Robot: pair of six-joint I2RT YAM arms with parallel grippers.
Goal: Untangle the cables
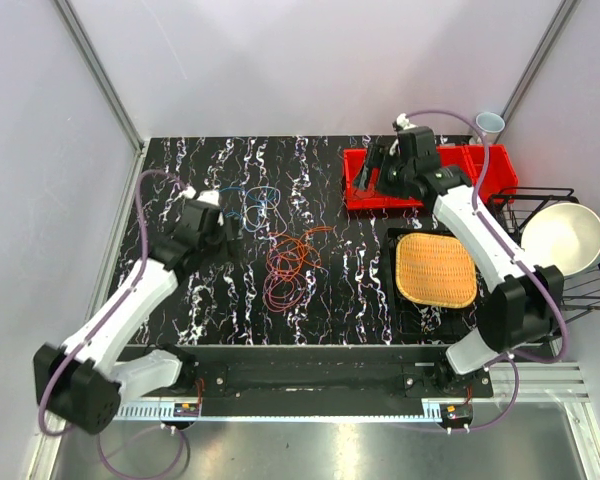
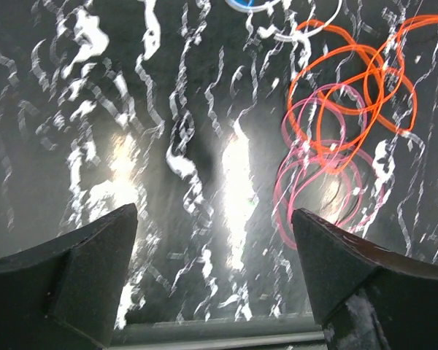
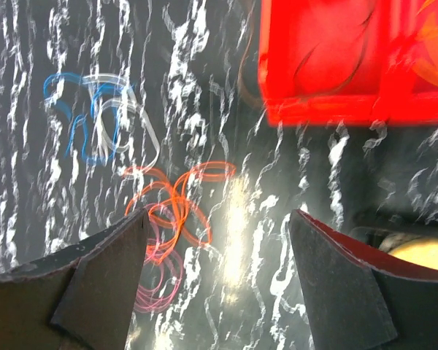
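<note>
Left wrist view: tangle ahead-right

My left gripper [image 2: 215, 219] stands spread, pinching nothing; my right gripper [image 3: 219, 219] likewise. Just ahead-right of the left jaws lie the cables [image 2: 323, 146], pink loops nearer, orange beyond (a long heap running away from me). Left arm is closer; right sits by the red bin [image 3: 321, 58]. No writing legible.
</note>
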